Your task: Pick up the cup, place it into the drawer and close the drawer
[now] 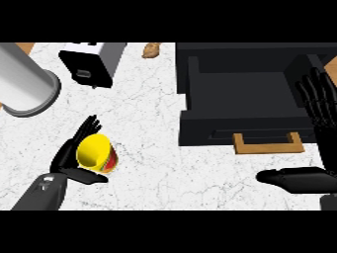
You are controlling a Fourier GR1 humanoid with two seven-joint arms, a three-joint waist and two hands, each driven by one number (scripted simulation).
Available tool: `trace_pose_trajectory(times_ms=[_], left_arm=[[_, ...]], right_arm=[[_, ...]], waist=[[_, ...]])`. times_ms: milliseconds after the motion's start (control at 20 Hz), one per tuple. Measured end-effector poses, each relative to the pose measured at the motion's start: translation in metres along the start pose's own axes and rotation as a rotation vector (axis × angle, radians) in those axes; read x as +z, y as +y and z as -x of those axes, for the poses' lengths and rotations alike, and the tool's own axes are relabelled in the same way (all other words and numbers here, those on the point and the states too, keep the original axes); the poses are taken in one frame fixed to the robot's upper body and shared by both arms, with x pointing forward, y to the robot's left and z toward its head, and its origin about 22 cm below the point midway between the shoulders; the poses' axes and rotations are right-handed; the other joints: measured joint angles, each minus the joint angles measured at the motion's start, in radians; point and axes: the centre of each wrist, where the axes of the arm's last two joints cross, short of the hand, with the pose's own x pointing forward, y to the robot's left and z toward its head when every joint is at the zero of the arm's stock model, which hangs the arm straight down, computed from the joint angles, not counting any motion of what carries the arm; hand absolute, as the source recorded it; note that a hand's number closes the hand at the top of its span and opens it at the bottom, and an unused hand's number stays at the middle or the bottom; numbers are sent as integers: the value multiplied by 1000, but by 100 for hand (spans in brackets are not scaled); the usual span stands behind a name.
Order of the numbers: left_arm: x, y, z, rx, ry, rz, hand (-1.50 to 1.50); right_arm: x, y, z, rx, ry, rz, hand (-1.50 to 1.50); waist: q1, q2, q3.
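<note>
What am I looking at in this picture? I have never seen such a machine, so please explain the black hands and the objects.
The single picture is taken from the robot's head, looking steeply down at a white marble counter. The two black shapes are the robot's own hands on grey forearms. The left hand is open beside a yellow cup that stands on the counter. The right hand is open, fingers straight, beside a black drawer that is pulled open and has a wooden handle. Further back are a black and white toaster, a large grey cylinder and a small brown item that I cannot identify.
</note>
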Motion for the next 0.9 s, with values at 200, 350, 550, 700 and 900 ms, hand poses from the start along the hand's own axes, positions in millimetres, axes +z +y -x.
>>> trace_pose_trajectory(times_ms=[200, 350, 550, 700, 900], left_arm=[[-7, -6, -1, 49, -12, 21, 150], [-7, -13, 3, 87, -8, 43, 150], [-13, -22, 4, 140, -2, 95, 150], [-16, -29, 6, 178, -12, 107, 150], [-12, -20, 3, 215, -91, -26, 150]], right_arm=[[2, -6, 2, -5, 4, -2, -150], [3, -3, 2, -8, 7, -2, -150], [1, -3, 4, -6, 14, 0, -150], [5, -3, 4, -7, 11, -3, -150], [4, -4, 2, 4, 18, 0, -150]], waist=[[-2, 0, 0], [-2, 0, 0], [1, 0, 0], [-1, -2, 0], [6, -1, 0]])
